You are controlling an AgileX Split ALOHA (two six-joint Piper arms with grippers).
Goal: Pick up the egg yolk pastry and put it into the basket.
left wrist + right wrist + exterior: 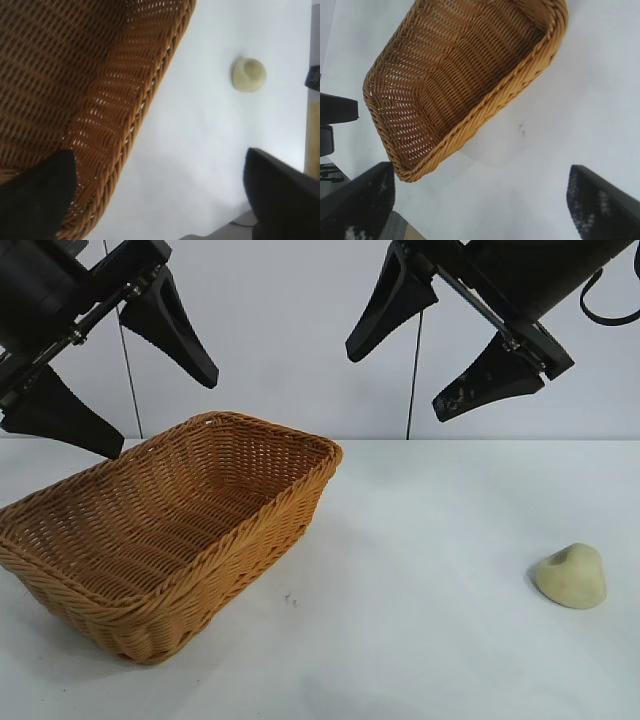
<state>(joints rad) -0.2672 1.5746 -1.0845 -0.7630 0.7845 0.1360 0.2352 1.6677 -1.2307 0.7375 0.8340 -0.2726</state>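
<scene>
Right now the small, pale yellow, round egg yolk pastry [571, 576] is sitting on the white table [420, 570], well apart from the big golden-brown woven basket [240, 540]. The left gripper [118, 372] is hanging high above the basket with its black fingers spread wide. The right gripper [440, 348] is hanging up high too, fingers wide apart, holding nothing.

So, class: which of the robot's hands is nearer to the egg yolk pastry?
The right. The right hand hangs open above the table, up and to the left of the egg yolk pastry. The left hand hangs open over the basket, far across the table.
</scene>
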